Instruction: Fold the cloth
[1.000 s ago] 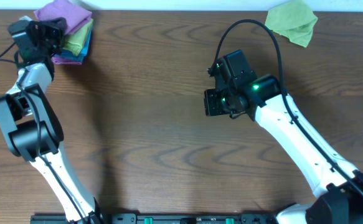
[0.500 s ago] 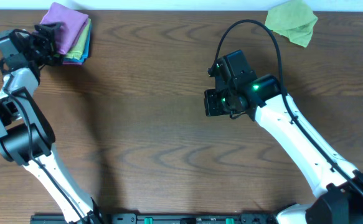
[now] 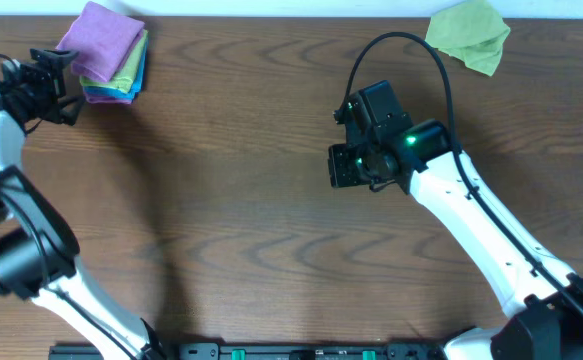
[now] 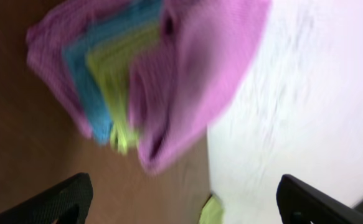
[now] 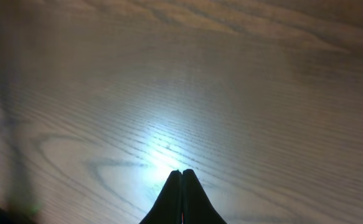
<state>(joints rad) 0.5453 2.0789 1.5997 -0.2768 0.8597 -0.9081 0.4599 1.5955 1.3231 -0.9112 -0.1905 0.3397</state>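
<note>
Pulling back leftward, the left claw [image 3: 59,85] now gapes empty, leaving the purple cloth [image 3: 101,38] folded atop the stack of squares [image 3: 133,75] at the surface's [image 3: 231,200] far-left corner, so the fold looks finished. The right claw [image 5: 182,177] is clenched on nothing.

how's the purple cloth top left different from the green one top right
The lilac cloth is folded flat; the lime-green cloth lies crumpled. The lilac cloth sits atop a stack of small folded squares; the lime-green cloth lies straight on the table. The lilac cloth is far left, the lime-green cloth far right. Both rest along the table's far edge.
</note>
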